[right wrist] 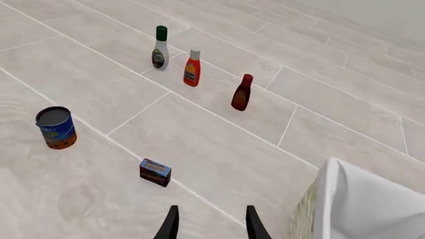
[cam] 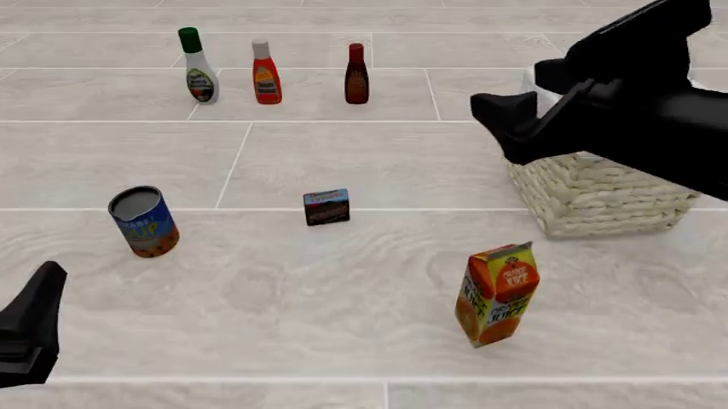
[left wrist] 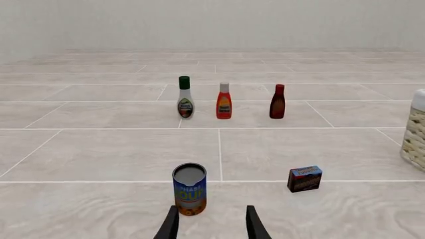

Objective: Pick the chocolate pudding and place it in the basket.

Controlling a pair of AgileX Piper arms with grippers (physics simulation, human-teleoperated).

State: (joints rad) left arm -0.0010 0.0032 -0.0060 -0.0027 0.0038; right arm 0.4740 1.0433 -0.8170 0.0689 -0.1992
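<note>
The chocolate pudding (cam: 326, 207) is a small dark brown box with a blue-and-red top strip, standing on the tiled surface near the middle. It also shows in the left wrist view (left wrist: 305, 179) and the right wrist view (right wrist: 155, 172). The wicker basket (cam: 603, 200) with its white liner stands to the pudding's right, partly hidden by my right arm. My right gripper (right wrist: 211, 225) is open and empty, held above the basket's near-left corner (right wrist: 312, 209), well apart from the pudding. My left gripper (left wrist: 212, 226) is open and empty, low at the near left, in front of a soup can (left wrist: 190, 188).
A blue-and-orange soup can (cam: 143, 221) stands left of the pudding. An orange juice carton (cam: 497, 294) stands near front, right of centre. Three bottles stand in a far row: white dressing (cam: 199, 66), red ketchup (cam: 266, 74), dark brown sauce (cam: 356, 75).
</note>
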